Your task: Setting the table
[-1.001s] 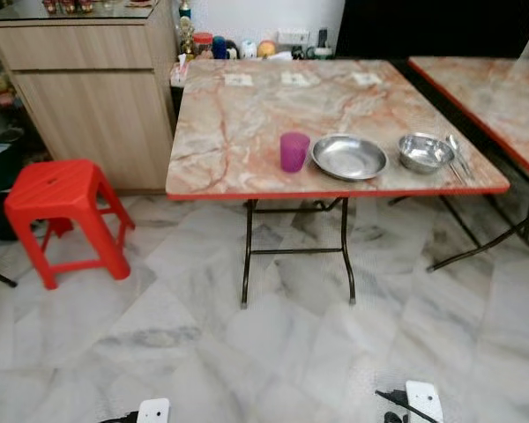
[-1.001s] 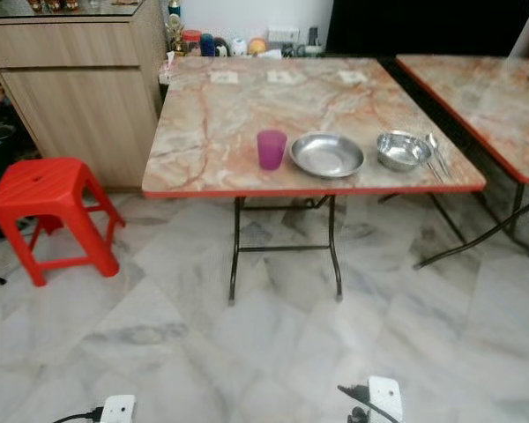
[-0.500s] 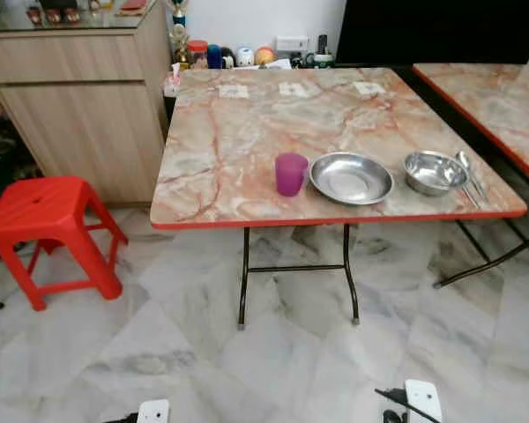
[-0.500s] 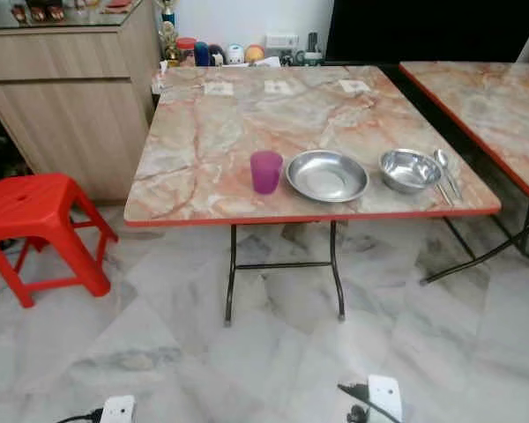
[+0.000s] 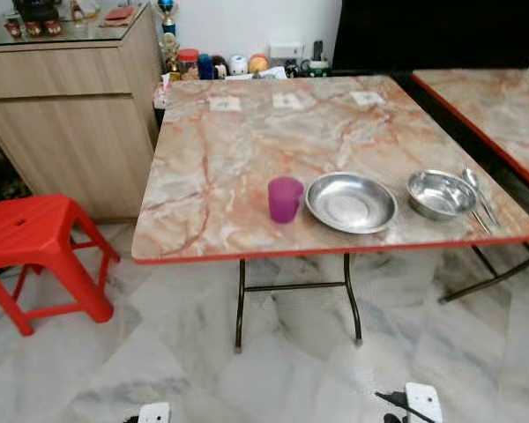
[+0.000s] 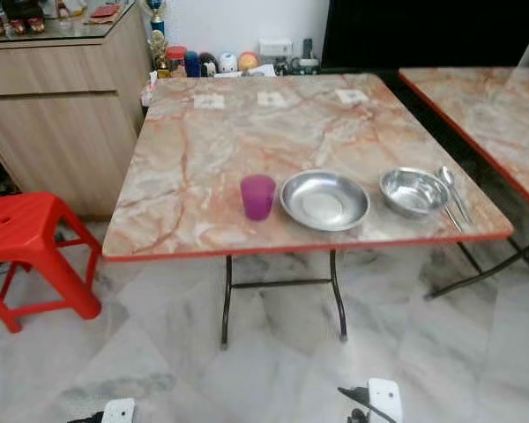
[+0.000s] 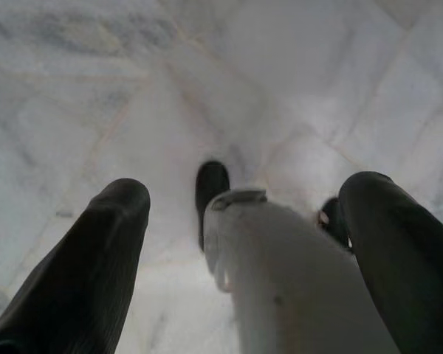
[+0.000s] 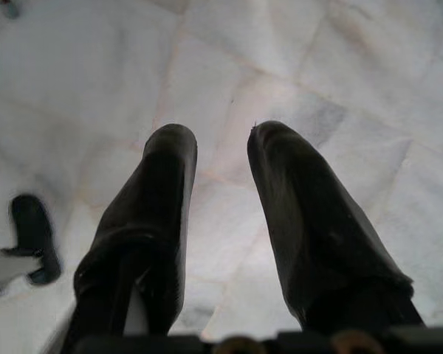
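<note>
The marble-patterned table (image 5: pixel 229 167) stood ahead of the robot, with a row of tableware along its near edge. From the robot's left to right the row ran: a purple cup (image 5: pixel 285 199), upright; a shallow steel plate (image 5: pixel 351 202) just beside it; then a smaller steel bowl (image 5: pixel 441 193), near the plate but apart from it. A spoon (image 5: pixel 473 182) and what appeared to be chopsticks lay just beside the bowl on its right, close to the table's corner; whether they touched the bowl could not be made out.

Judged from this layout, one place setting appeared complete or nearly so: cup, plate, bowl and cutlery were all on the table. The rest of the tabletop carried only three small paper squares (image 5: pixel 224 103) near the far edge. No further tableware was seen waiting to be placed, so what remained of the task could not be determined.

Both arms hung low over the marble floor (image 5: pixel 141 352), well apart from the table. The left gripper (image 7: pixel 247 243) had its fingers spread wide, grasping nothing. The right gripper (image 8: pixel 221 192) had its fingers parted with floor visible between them, likewise carrying nothing.

A red stool (image 5: pixel 35 247) stood to the left of the table, beside a wooden cabinet (image 5: pixel 70 123).
</note>
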Controlling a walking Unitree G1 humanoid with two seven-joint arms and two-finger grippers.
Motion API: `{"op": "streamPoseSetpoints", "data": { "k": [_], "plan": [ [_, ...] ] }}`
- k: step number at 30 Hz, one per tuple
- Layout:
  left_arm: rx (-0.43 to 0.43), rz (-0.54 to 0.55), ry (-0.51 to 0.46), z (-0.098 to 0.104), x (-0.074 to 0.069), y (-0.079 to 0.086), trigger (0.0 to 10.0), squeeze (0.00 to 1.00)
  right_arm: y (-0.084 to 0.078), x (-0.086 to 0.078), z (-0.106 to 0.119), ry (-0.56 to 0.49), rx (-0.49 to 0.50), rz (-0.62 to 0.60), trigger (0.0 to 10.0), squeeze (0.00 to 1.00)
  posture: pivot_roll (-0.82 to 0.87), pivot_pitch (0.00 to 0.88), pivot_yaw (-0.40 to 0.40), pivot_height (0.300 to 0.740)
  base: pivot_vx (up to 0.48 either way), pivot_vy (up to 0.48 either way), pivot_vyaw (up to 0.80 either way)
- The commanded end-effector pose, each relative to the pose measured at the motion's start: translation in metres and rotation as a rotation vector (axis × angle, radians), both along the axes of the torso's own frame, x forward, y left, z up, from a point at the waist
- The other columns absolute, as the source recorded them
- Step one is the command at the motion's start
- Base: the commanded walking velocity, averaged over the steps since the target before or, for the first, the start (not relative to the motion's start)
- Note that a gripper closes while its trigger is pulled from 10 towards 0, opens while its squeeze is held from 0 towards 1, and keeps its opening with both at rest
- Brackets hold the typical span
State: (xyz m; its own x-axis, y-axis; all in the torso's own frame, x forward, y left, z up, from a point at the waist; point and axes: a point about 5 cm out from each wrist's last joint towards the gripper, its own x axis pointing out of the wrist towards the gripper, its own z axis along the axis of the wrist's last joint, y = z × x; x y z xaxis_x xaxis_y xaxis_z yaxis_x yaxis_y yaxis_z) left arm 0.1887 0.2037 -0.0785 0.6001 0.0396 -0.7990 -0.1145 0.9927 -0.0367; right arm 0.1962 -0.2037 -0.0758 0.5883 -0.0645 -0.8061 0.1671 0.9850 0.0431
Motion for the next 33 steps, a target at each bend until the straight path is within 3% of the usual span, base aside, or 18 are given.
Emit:
{"op": "streamPoseSetpoints", "data": {
  "k": [1, 14, 27, 31, 32, 33],
  "plan": [
    [-0.006, 0.007, 0.025, -0.003, -0.007, 0.001, 10.0, 0.00, 0.003, -0.002, -0.002, 0.009, 0.009, 0.000, 10.0, 0.00, 0.06, 0.114, -0.054, 0.740, 0.311, 0.000, 0.00],
    [-0.004, -0.007, 0.028, -0.004, -0.008, -0.001, 10.0, 0.00, 0.003, -0.001, 0.000, -0.022, 0.019, -0.002, 10.0, 0.00, 0.05, 0.095, -0.056, 0.740, 0.114, 0.000, 0.00],
    [-0.016, -0.016, 0.043, -0.009, -0.016, -0.007, 10.0, 0.00, 0.002, 0.008, 0.010, -0.211, 0.042, 0.016, 10.0, 0.00, 0.03, 0.064, -0.073, 0.740, 0.000, 0.000, 0.00],
    [-0.016, -0.024, 0.050, -0.010, -0.018, -0.007, 10.0, 0.00, 0.002, 0.012, 0.016, -0.310, 0.055, 0.012, 10.0, 0.00, 0.02, 0.064, -0.071, 0.740, 0.000, 0.000, 0.00],
    [-0.015, -0.025, 0.050, -0.010, -0.018, -0.007, 10.0, 0.00, 0.012, 0.038, 0.036, -0.460, 0.041, 0.053, 10.0, 0.00, 0.02, 0.064, -0.071, 0.740, 0.000, 0.000, 0.00],
    [-0.014, -0.027, 0.050, -0.010, -0.018, -0.007, 10.0, 0.00, 0.027, 0.069, 0.071, -0.686, 0.025, 0.092, 10.0, 0.00, 0.02, 0.068, -0.070, 0.740, 0.000, 0.000, 0.00]
  ]
}}
